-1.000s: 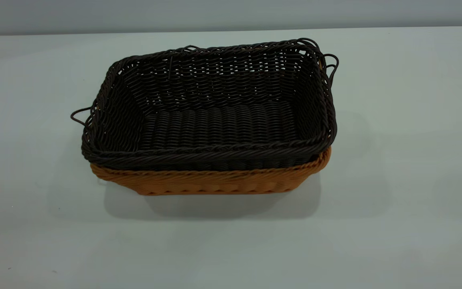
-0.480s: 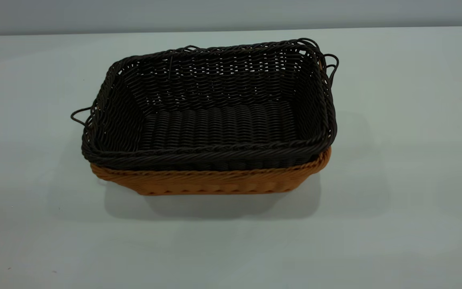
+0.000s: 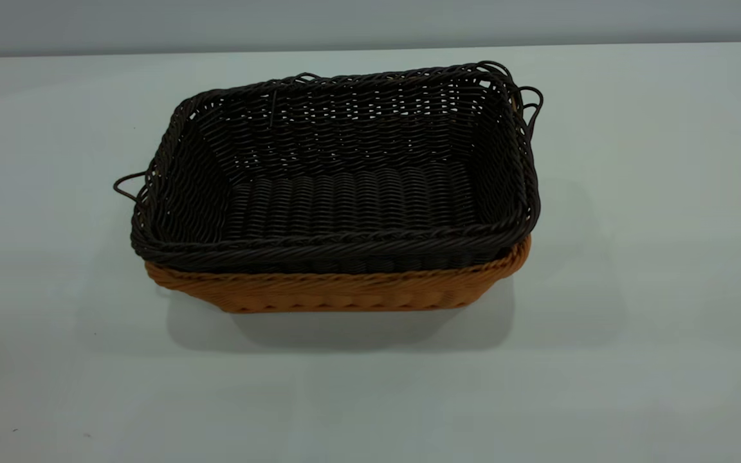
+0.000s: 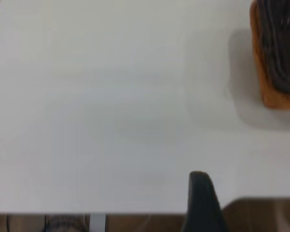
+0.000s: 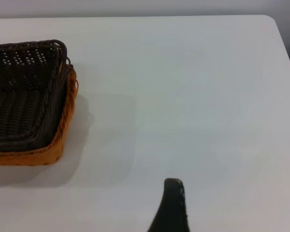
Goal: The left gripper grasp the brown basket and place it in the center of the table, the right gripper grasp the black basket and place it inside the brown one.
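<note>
**Baskets nested mid-table; both arms pulled back**

Ext view: black basket (image 3: 338, 173) sits inside brown basket (image 3: 338, 292), which stands flat on the table (image 3: 653, 257) roughly mid-surface. Black rim rides a bit above the brown rim w/ a strip of orange weave showing below along the near side. Stack looks slightly skewed: far right corner of black basket rides higher. No arm or gripper in this view. Judgement: task looks done or nearly so; the step left is keeping clear. If any correction is wanted, press down gently at the high corner rather than re-grasp, since the weave snags on thin loop handles.

L wrist view: only one dark fingertip of the left gripper (image 4: 201, 203) shows, over the table edge, well apart from the brown basket (image 4: 275, 99) and the black basket (image 4: 280, 43) in it. Holds nothing, touches nothing seen. Jaw gap: cannot tell, the 2nd finger is out of view.

R wrist view: one fingertip of the right gripper (image 5: 171, 208) shows above bare table, well apart from the brown basket (image 5: 53, 145) and black basket (image 5: 19, 106). Nothing held. Jaw gap: cannot tell.
</note>
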